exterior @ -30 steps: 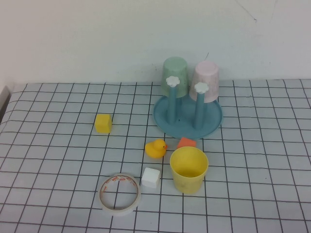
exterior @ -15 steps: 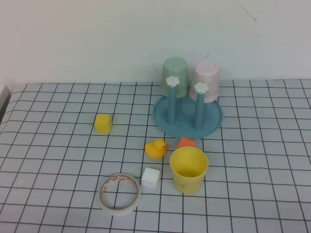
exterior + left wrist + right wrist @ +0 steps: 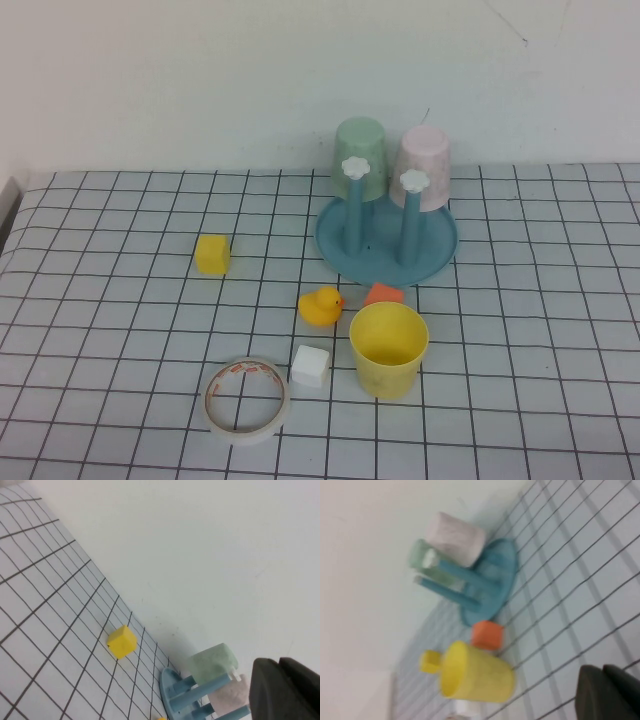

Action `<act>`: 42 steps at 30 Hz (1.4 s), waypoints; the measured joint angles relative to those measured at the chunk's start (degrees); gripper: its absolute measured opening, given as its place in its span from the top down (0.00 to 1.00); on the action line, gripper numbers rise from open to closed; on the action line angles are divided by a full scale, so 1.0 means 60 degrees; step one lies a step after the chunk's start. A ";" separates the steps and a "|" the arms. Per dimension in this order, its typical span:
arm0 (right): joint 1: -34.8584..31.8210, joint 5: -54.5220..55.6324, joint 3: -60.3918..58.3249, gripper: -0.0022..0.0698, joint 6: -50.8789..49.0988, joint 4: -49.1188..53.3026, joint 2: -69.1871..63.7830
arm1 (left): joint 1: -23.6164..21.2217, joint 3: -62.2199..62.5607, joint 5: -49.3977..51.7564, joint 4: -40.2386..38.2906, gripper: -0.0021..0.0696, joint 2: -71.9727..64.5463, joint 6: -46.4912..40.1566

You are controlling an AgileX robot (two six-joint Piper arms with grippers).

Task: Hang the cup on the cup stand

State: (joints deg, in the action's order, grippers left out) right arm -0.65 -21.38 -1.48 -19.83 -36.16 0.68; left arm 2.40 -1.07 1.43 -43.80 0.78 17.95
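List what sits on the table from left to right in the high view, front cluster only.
Yellow block → tape roll → white block → rubber duck → yellow cup. The orange block overlaps the cup's span, so I leave it out.

Plain white wall (image 3: 250,70) (faint scuffs), gridded tabletop (image 3: 100,330).

cup (image 3: 388,348): yellow plastic, smooth, matt
cup stand (image 3: 386,243): blue plastic, smooth, slight sheen on dish; peg tips white plastic
green cup (image 3: 360,158): pale plastic, matt, faintly speckled
pink cup (image 3: 422,167): pale plastic, matt
duck (image 3: 320,305): yellow, smooth, rubbery look
tape roll (image 3: 246,399): paper-like, matt
table cover (image 3: 110,300): white with black grid, smooth, matt
left gripper (image 3: 285,690): black, matt
right gripper (image 3: 610,692): black, matt
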 joint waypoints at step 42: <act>0.0000 0.0210 0.0000 0.97 0.1955 -0.1041 0.0000 | 0.1546 0.9801 0.9609 0.4724 0.97 -0.9170 -0.8004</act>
State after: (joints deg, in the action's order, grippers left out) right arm -0.65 -20.12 -1.48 -8.11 -42.40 0.68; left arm 11.67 57.74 59.08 -15.46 -54.23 -30.07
